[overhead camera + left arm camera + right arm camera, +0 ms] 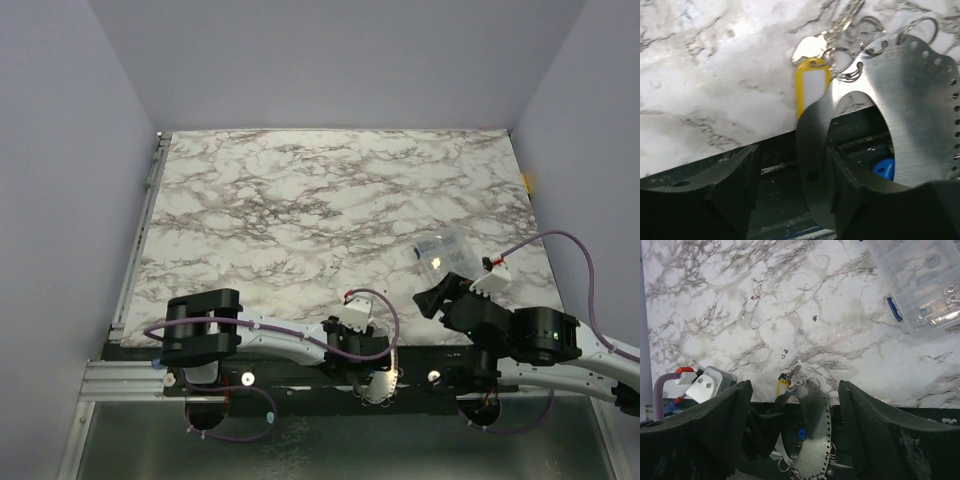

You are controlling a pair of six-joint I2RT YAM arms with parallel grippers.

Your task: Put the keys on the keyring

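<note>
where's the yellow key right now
The yellow key shows upper centre in the left wrist view, at the near edge of the table, left of the keyring.

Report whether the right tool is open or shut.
Open: the right tool has its fingers wide apart, gripping nothing; the keyring shows beyond them.
</note>
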